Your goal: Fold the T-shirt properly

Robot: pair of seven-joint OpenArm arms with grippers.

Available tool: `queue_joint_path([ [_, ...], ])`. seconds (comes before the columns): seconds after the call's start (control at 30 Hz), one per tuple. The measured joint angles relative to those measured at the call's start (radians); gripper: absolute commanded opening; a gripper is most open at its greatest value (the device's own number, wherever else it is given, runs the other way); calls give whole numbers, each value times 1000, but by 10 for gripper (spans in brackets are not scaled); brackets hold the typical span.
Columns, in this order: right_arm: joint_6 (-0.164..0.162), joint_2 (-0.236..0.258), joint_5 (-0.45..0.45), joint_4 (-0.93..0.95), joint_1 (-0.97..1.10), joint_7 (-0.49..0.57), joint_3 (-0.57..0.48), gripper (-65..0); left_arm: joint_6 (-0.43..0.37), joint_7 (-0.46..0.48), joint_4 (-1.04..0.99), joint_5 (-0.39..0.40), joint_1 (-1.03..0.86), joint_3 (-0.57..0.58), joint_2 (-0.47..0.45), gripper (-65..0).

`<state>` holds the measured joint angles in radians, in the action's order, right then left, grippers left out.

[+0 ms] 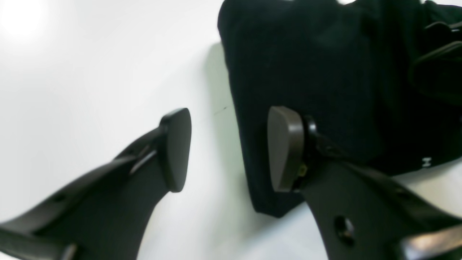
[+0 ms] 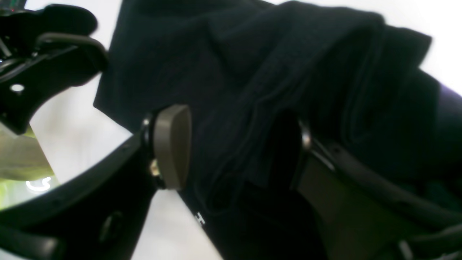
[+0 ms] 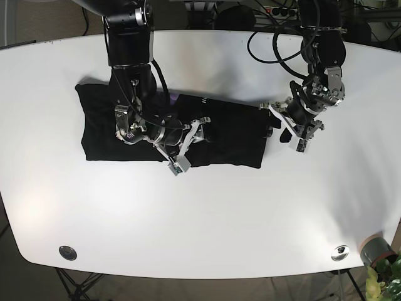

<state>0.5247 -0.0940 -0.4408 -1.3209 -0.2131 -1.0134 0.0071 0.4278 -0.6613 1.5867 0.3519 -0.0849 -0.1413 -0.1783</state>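
Black shirt (image 3: 156,128) spread flat on the white table (image 3: 207,219), nearer the far edge than the near one, left of centre in the base view; long side running left to right, left part wider, right part a narrower folded band ending in a straight edge. Small white lettering near the far edge of the cloth at mid-length. Folds and ridges bunched in the middle, seen close in the right wrist view (image 2: 252,90).

Right gripper (image 3: 188,139) low over the middle of the shirt, near its near edge, pointing rightward in the base view; spread apart, with a bunch of cloth between the two fingers (image 2: 171,146), the far finger mostly hidden by fabric; contact of the pads with the cloth hard to tell.

Left gripper (image 3: 285,128) at the right end of the shirt, just off its edge; half open, nothing between the pads. In the left wrist view, one finger (image 1: 285,148) over the cloth's corner, the other finger (image 1: 177,150) over bare table, the shirt's edge (image 1: 325,90) lying between them and running away from the camera.

Cables (image 3: 276,47) looping over the far right part of the table. Two round metal discs (image 3: 67,252) set in the table near the near corners
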Motion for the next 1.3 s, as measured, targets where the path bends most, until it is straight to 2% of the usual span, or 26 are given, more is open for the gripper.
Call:
queue_joint_path([
  [0.07, -1, 2, 0, 1, 1, 0, -26, -401, 0, 0, -10, 0, 2, 0, 1, -349],
  [0.13, 0, 3, 0, -1, 4, 0, -39, -542, 0, 0, -12, 0, 2, 0, 3, -349],
  [0.2, 0, 0, -6, -3, 15, 11, -44, -631, 0, 1, -12, 0, 2, 0, 2, -349],
  [0.3, 0, 0, -6, -9, 29, 22, -49, -614, 0, 0, -12, 0, 2, 0, 0, -349],
  [0.47, -2, 0, -3, -55, 46, 26, -43, -623, 0, 0, -12, 0, 5, 0, 3, -346],
  [0.53, -27, 2, -7, -130, 78, 32, -40, -621, 0, 1, -11, 1, 5, 0, 2, -346],
  [0.7, -113, 0, -7, -254, 143, 9, -32, -618, 0, 0, -11, -3, 12, 8, 3, -346],
  [0.9, -127, 5, -4, -262, 151, 8, -29, -617, 1, -1, -13, 0, 38, 70, 1, -344],
  [1.1, -141, 26, -3, -156, 143, 22, 0, -610, 3, -3, -13, -4, 38, 73, -1, -344],
  [1.17, -140, 36, -3, -116, 142, 48, 9, -560, 2, -3, -11, -3, 41, 72, -2, -344],
  [1.27, -139, 60, -13, -77, 135, 72, 8, -403, 3, -2, -9, -3, 47, 72, 1, -344],
  [1.3, -135, 63, -18, -76, 132, 72, 8, -368, 3, -3, -9, -3, 50, 72, 0, -344],
])
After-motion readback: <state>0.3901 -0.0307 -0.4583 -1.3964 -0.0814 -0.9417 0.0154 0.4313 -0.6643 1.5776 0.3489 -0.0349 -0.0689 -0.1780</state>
